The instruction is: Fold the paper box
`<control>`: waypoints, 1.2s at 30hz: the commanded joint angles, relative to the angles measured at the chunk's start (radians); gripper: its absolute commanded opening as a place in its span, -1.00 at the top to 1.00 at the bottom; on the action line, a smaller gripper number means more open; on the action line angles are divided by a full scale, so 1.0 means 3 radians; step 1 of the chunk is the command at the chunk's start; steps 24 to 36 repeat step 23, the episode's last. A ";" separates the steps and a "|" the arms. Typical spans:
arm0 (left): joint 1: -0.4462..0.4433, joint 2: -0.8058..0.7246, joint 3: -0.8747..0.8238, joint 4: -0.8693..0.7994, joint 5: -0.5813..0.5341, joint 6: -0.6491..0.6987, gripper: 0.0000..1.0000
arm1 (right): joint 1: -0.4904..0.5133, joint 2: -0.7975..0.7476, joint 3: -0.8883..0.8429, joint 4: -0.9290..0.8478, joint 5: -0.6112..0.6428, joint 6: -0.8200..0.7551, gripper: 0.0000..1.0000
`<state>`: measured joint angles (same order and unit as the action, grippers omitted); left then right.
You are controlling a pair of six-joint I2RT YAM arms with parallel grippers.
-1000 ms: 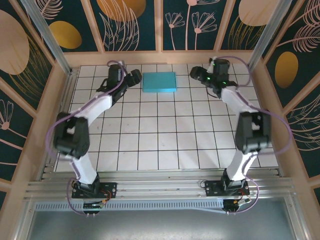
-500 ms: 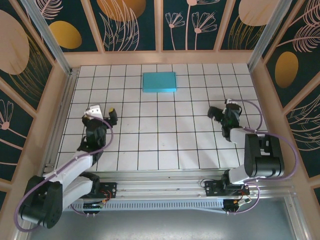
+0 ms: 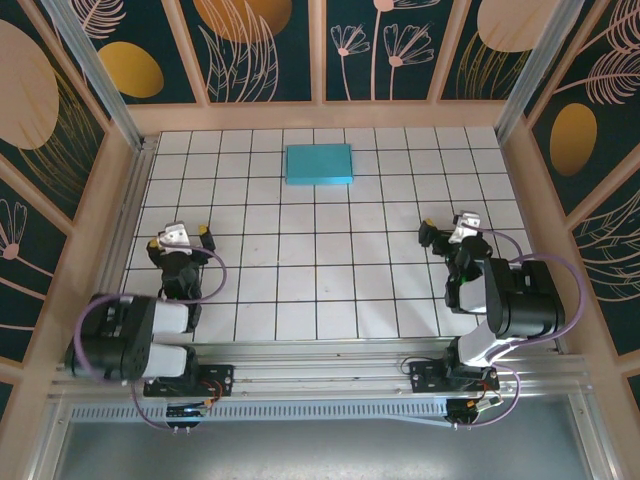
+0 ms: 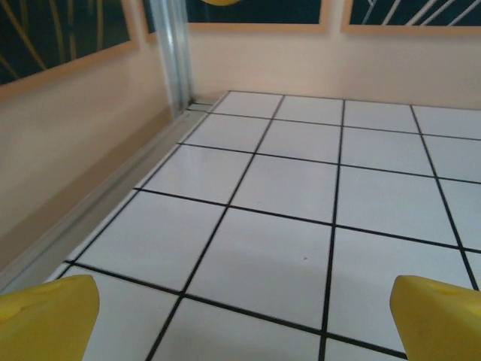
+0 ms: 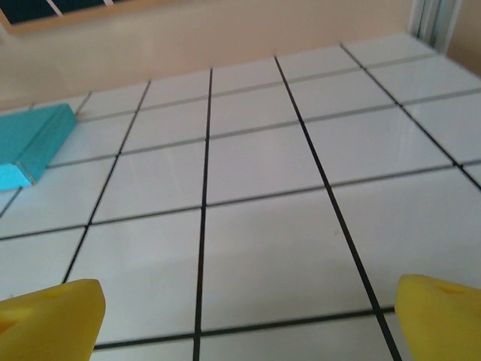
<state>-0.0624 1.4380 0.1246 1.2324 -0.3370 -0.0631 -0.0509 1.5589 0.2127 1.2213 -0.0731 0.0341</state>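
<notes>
Teal paper box (image 3: 319, 164) folded closed, lying on far white tiles (image 3: 330, 262).

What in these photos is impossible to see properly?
- Top view: the paper box is too small to show creases or flaps.
- Right wrist view: the paper box is cut off by the left edge and blurred.
- Wrist views: the left gripper and right gripper fingers are cut off by the bottom edge.
</notes>
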 commanded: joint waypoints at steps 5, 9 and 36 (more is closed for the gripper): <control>0.0108 0.0250 0.0370 0.0095 0.0308 -0.0110 -0.98 | 0.0068 0.0021 -0.0004 0.0421 0.0200 -0.0074 -0.98; 0.0110 0.0281 0.0340 0.0208 0.0281 -0.0108 -0.98 | 0.0071 0.0024 -0.0005 0.0413 0.0202 -0.0072 -0.99; 0.0111 0.0265 0.0342 0.0182 0.0285 -0.0102 -0.98 | 0.0074 0.0021 -0.0062 0.0520 0.0207 -0.0075 -0.99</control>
